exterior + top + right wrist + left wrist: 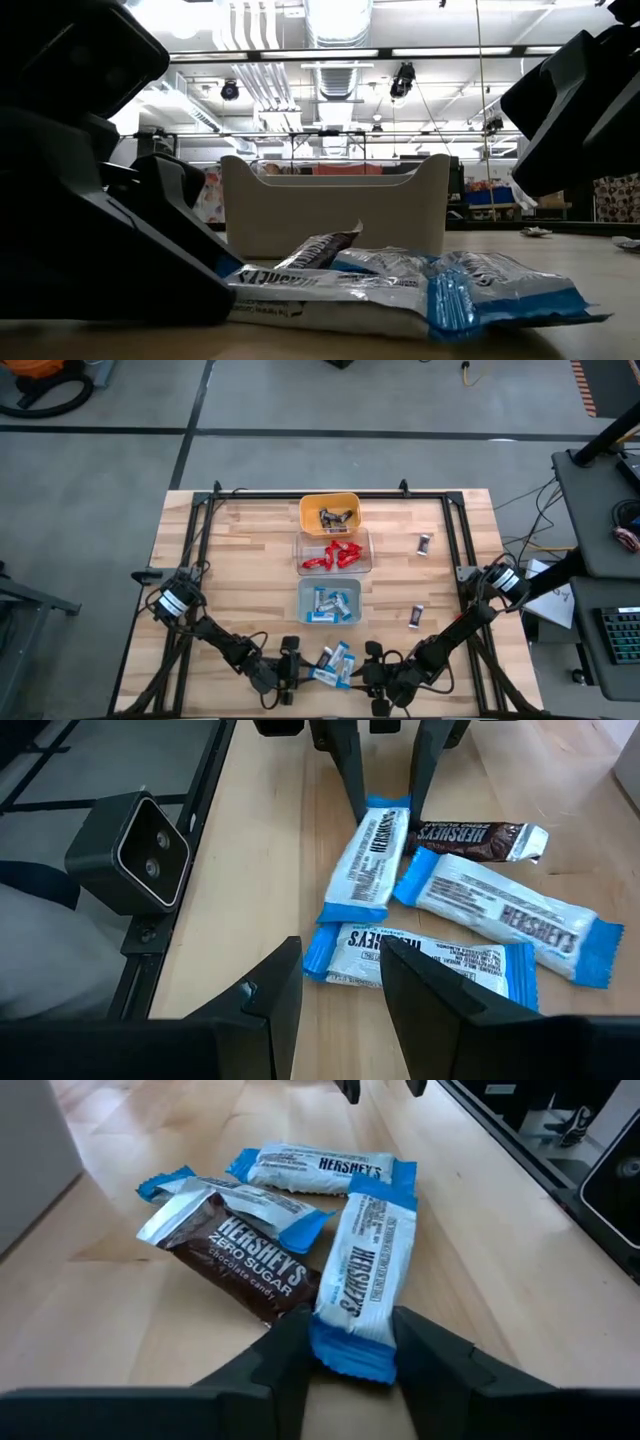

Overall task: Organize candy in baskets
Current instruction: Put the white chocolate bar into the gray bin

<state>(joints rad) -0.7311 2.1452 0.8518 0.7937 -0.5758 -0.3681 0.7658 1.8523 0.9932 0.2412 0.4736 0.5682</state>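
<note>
Between left tool's (350, 1342) fingers: blue-and-white candy bar (360, 1270)

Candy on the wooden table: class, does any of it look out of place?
Yes. Two dark-wrapped mini bars lie loose right of the baskets, and one dark brown bar sits mixed into the blue-and-white pile at the near edge, between both grippers.

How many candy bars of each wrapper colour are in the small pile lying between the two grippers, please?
Blue-and-white bars: 3
Dark brown bar: 1
Total: 4
</note>
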